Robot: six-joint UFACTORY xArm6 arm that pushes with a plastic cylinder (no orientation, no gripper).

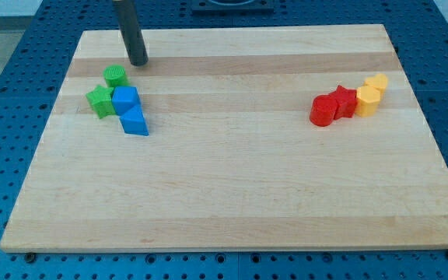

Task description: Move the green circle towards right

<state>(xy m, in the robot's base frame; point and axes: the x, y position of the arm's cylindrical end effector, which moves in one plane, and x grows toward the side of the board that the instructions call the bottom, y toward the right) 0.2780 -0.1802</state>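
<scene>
The green circle is a short green cylinder at the view's upper left. It touches a blue cube just below and right of it. A green star sits left of the cube, and a blue triangular block lies below the cube. My tip rests on the board just above and to the right of the green circle, a small gap apart from it.
At the view's right a tight cluster holds a red cylinder, a red star, a yellow block and another yellow block. The wooden board lies on a blue perforated table.
</scene>
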